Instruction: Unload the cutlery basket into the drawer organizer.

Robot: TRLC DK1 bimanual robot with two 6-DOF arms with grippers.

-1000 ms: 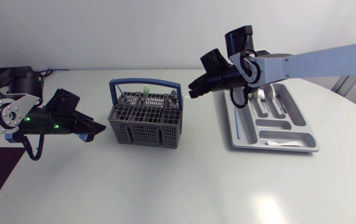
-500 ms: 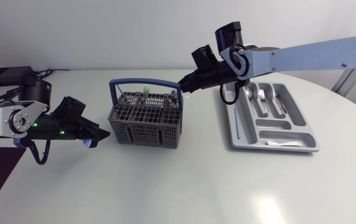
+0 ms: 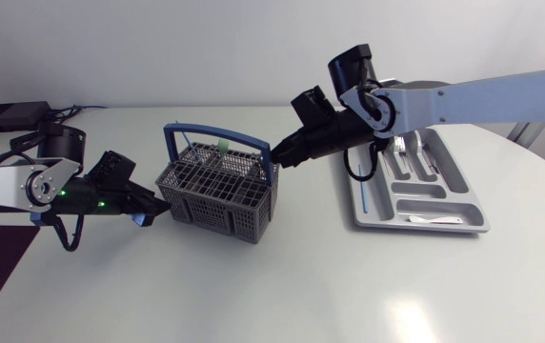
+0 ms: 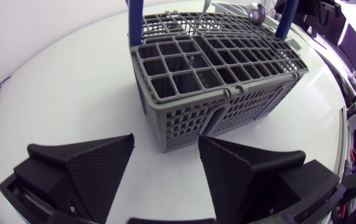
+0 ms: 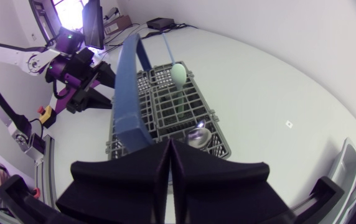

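Cutlery basket [image 3: 217, 191] stands between spread left claw [image 3: 154, 211] and closed right claw [image 3: 278, 153]

The left gripper [image 3: 156, 210] sits at centre left, fingers spread apart. The right gripper [image 3: 279, 152], extended from the upper right, has its fingers pressed together.
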